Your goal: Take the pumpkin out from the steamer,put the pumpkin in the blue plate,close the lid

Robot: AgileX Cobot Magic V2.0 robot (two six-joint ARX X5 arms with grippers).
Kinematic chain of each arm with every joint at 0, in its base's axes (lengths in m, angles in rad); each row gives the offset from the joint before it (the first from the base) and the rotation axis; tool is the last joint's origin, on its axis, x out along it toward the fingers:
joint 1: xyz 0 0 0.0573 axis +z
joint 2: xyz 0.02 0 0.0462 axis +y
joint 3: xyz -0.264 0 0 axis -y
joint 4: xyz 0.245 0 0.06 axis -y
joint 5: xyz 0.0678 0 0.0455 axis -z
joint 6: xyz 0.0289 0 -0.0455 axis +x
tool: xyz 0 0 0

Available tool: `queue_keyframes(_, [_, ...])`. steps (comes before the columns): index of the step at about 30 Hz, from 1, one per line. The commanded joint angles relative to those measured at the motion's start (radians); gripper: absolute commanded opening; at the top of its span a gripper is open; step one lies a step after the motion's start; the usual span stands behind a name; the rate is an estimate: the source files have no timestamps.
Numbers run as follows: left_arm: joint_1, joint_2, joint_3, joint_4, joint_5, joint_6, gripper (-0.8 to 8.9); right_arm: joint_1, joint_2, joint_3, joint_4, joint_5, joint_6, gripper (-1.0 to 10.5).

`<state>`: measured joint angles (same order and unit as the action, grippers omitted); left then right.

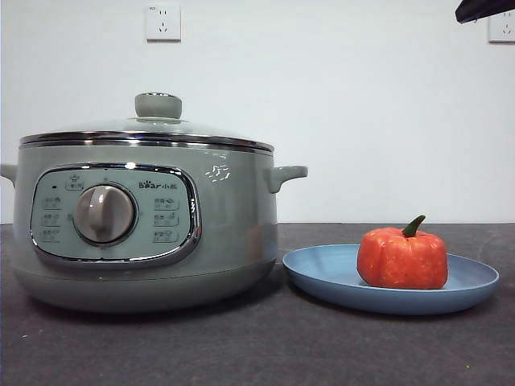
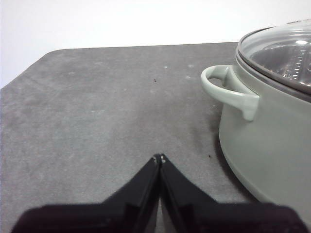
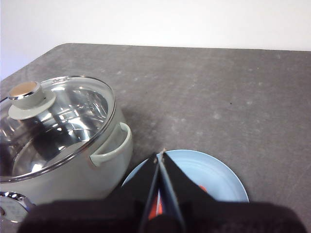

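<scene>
Your pumpkin (image 1: 402,257) sits upright in the blue plate (image 1: 322,277), a little toward the plate's far-from-pot half, green stem curling up. The plate lies on the tabletop (image 1: 241,346) just beside the steamer (image 1: 233,233) — near its base, though you can't tell from the front view whether they touch. The lid (image 1: 96,129) is down on the steamer, chrome rim seated all round, knob on top; through the glass in the right wrist view the pot looks empty of pumpkin. So, by the look of it, all three steps are done.

Your left gripper (image 2: 160,157) hovers over bare tabletop beside the steamer's side handle (image 2: 228,90), its jaws pressed together and holding nothing. Your right gripper (image 3: 161,154) hangs above the blue plate, jaws likewise pinched together with nothing between them — the pumpkin shows only as orange slivers behind them.

If you do need to touch anything again: the pumpkin looks light and probably a bit soft, with a matte speckled skin that should grip well; take it across the squat body from above, not by the thin stem. The lid is glass and likely heavier and slippery at the rim, so take it by the knob (image 3: 26,97) and keep it level.
</scene>
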<state>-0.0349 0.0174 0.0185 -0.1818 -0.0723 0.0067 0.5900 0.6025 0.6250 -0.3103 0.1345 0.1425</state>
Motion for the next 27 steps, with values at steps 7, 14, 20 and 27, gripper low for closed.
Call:
queue_keyframes(7, [0.003, -0.001, -0.016, 0.003, -0.002, -0.006, -0.03, -0.160, -0.196, -0.116, 0.009, -0.100, -0.090, -0.2])
queue_keyframes(14, [0.003, -0.001, -0.016, 0.003, -0.003, -0.006, -0.03, -0.454, -0.404, -0.342, 0.132, -0.241, -0.092, -0.2])
queue_keyframes(20, [0.003, -0.001, -0.016, 0.003, -0.001, -0.006, -0.03, -0.535, -0.483, -0.458, 0.169, -0.238, -0.106, -0.2])
queue_keyframes(27, [0.003, -0.001, -0.016, 0.003, -0.001, -0.006, -0.03, -0.541, -0.557, -0.580, 0.224, -0.240, -0.107, -0.2])
